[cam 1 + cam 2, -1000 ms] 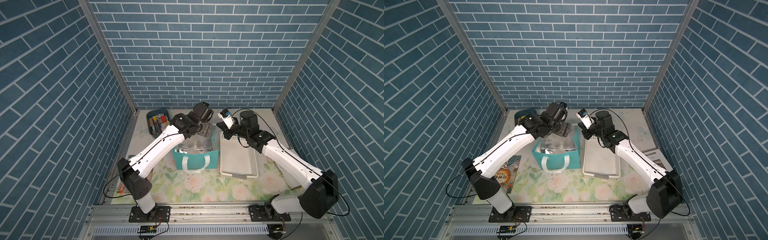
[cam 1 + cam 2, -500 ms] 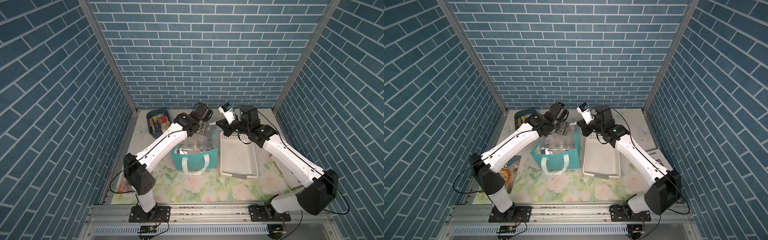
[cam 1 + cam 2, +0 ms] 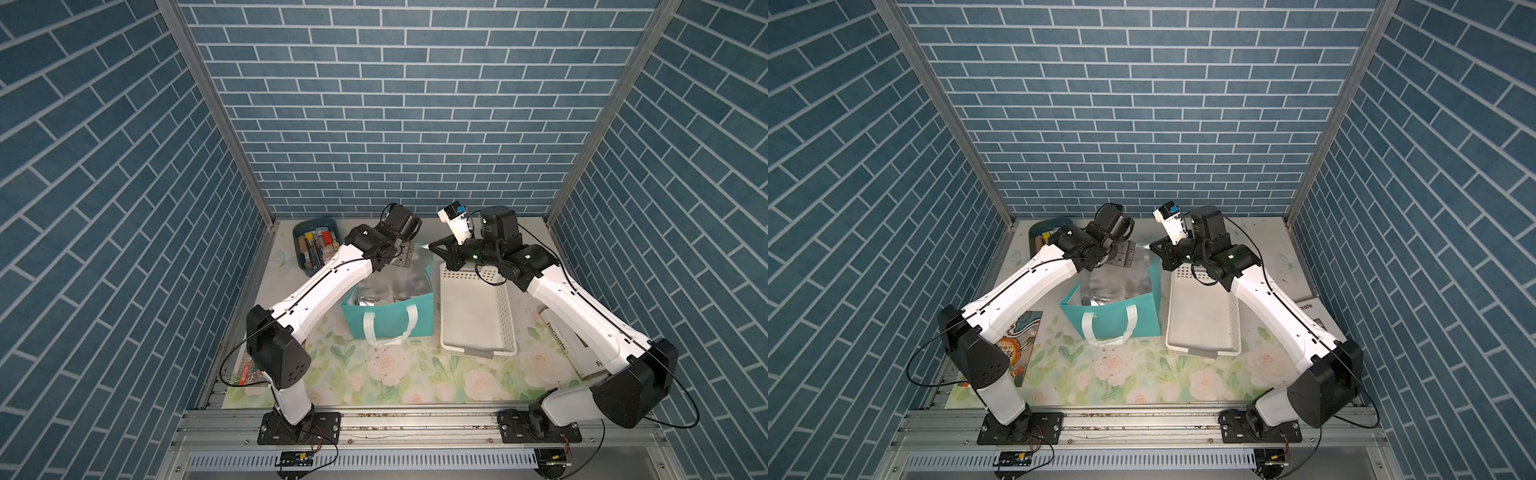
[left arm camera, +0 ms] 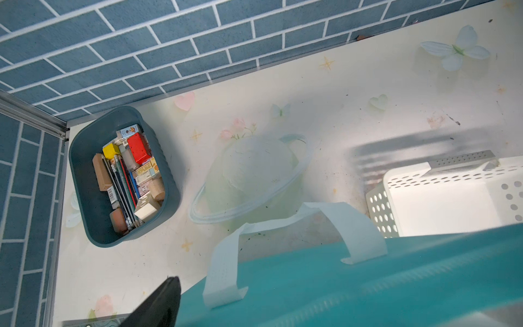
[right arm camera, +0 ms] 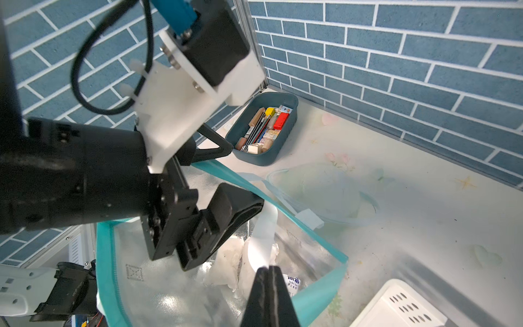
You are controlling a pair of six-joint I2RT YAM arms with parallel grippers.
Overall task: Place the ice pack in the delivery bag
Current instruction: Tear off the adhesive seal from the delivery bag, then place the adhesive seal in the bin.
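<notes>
The teal delivery bag (image 3: 390, 320) (image 3: 1113, 316) stands open mid-table, its foil lining showing. White ice pack pouches (image 5: 226, 263) with blue print lie on the foil floor. My left gripper (image 3: 405, 259) (image 3: 1123, 253) (image 5: 246, 177) is open astride the bag's back rim (image 5: 283, 211), one finger inside and one outside. Only one left finger (image 4: 161, 305) shows beside the teal wall (image 4: 368, 283). My right gripper (image 3: 431, 246) (image 3: 1152, 245) (image 5: 268, 269) is shut above the bag's back right corner. A smooth white strip (image 5: 264, 232) rises from its tips. The strip is pinched.
A white perforated basket (image 3: 505, 307) (image 3: 1235, 320) (image 4: 379, 209) stands right of the bag. A dark-blue bin (image 3: 300, 255) (image 4: 82, 175) (image 5: 283, 147) of small items sits at the back left. A book (image 3: 1017, 345) lies at the left edge and a box (image 3: 565, 345) under the right arm.
The right wrist has pitched up and eased back over the bag's back right corner. The left arm swung slightly. Both sets of jaws stand as before.
</notes>
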